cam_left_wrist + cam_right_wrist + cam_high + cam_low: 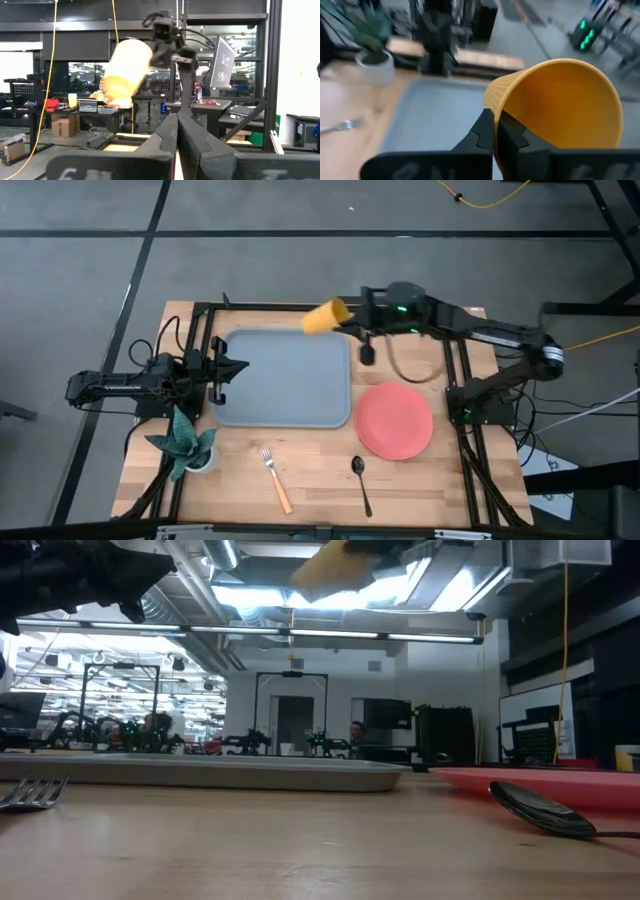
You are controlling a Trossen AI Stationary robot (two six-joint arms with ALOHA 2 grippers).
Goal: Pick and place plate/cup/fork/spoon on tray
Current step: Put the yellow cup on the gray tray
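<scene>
My right gripper [347, 317] is shut on the yellow-orange cup [325, 317], high above the far right corner of the grey-blue tray [285, 380]. The cup also shows in the left wrist view [125, 67] and at the top of the low view [335, 565]. The coral plate [395, 420] lies flat on the table to the right of the tray. The orange-handled fork [273, 477] and the dark spoon [361, 480] lie flat near the table's front edge. My left gripper [238, 367] is shut and empty, just over the tray's left rim. My right gripper pinches the cup's wall at the rim [496, 102], one finger inside the cup and one outside. The cup is lifted clear and lies tilted on its side, its bottom toward the table's left.
A small potted plant [185, 442] stands at the table's near left, beside the left arm. Black frame rails run along both sides of the table. A person shows far off in the room in the low view [356, 730].
</scene>
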